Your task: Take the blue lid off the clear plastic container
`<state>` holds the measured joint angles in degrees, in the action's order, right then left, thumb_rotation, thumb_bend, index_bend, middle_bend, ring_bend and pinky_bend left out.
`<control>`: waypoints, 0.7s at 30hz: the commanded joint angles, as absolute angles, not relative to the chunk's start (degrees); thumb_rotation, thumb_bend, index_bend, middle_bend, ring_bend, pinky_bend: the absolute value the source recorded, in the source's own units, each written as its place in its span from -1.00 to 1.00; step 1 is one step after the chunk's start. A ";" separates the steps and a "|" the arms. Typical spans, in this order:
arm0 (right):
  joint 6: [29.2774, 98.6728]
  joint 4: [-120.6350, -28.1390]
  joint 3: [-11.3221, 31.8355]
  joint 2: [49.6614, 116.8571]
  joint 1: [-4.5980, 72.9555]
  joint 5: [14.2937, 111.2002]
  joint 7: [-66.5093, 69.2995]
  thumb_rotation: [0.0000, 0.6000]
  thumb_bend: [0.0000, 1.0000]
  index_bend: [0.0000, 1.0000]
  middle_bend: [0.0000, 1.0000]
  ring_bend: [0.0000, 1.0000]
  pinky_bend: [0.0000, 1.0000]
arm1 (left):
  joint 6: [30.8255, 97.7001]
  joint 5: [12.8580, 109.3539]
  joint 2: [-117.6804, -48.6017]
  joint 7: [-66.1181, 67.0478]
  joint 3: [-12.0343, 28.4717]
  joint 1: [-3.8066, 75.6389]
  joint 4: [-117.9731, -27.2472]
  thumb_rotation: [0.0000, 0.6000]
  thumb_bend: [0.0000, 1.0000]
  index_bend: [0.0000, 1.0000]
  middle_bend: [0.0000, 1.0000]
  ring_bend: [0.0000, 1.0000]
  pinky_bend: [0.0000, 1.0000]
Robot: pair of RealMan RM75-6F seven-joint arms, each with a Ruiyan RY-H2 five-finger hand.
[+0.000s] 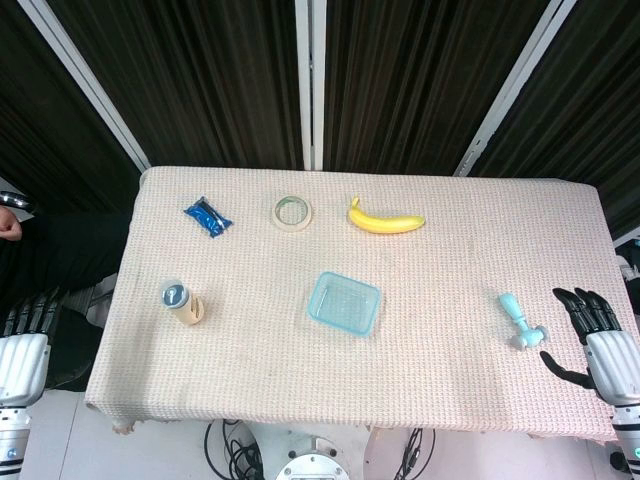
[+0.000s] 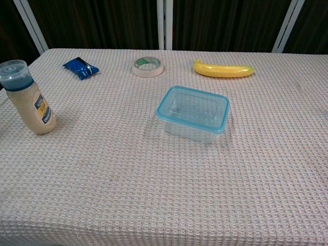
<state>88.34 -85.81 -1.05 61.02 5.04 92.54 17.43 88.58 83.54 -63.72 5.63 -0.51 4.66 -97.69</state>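
Note:
A clear plastic container (image 1: 344, 304) (image 2: 193, 115) stands near the middle of the table, and its blue-rimmed lid (image 2: 193, 108) sits closed on top. My right hand (image 1: 592, 335) hovers at the table's right front corner, well to the right of the container, fingers spread and holding nothing. My left hand (image 1: 28, 322) stays off the table's left edge, its white back and dark fingers showing, far from the container. Its fingers hold nothing. The chest view shows neither hand.
On the woven cloth (image 1: 450, 280) lie a banana (image 1: 384, 220) (image 2: 223, 69), a tape roll (image 1: 292, 211) (image 2: 148, 66) and a blue packet (image 1: 207, 216) (image 2: 80, 67) at the back. A sauce bottle (image 1: 183, 303) (image 2: 27, 98) stands left. A light blue tool (image 1: 519, 321) lies beside my right hand.

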 commanded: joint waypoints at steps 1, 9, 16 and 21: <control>88.99 -85.97 -0.84 61.01 4.80 92.89 16.32 1.00 -0.65 -1.00 -0.79 -1.00 -1.00 | 88.28 83.70 -63.80 5.59 -0.33 4.70 -97.52 1.00 -1.00 -0.90 -0.95 -1.00 -1.00; 89.86 -85.69 -0.37 61.63 3.91 92.44 15.56 1.00 -0.65 -1.00 -0.79 -1.00 -1.00 | 88.29 85.52 -63.43 6.97 0.88 5.47 -98.46 1.00 -1.00 -0.90 -0.95 -1.00 -1.00; 90.23 -86.45 0.31 61.18 4.72 94.03 14.94 1.00 -0.66 -1.00 -0.80 -1.00 -1.00 | 82.71 90.32 -59.46 10.22 4.20 12.42 -104.66 1.00 -1.00 -0.90 -0.95 -1.00 -1.00; 91.46 -87.44 1.35 60.34 5.25 95.12 13.55 1.00 -0.66 -1.00 -0.80 -1.00 -1.00 | 71.91 91.46 -57.88 10.00 8.46 22.22 -109.70 1.00 -1.00 -0.90 -0.95 -1.00 -1.00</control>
<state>91.23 -87.16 1.09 60.58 5.06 94.86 13.90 77.61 90.63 -59.06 9.72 5.71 17.01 -106.68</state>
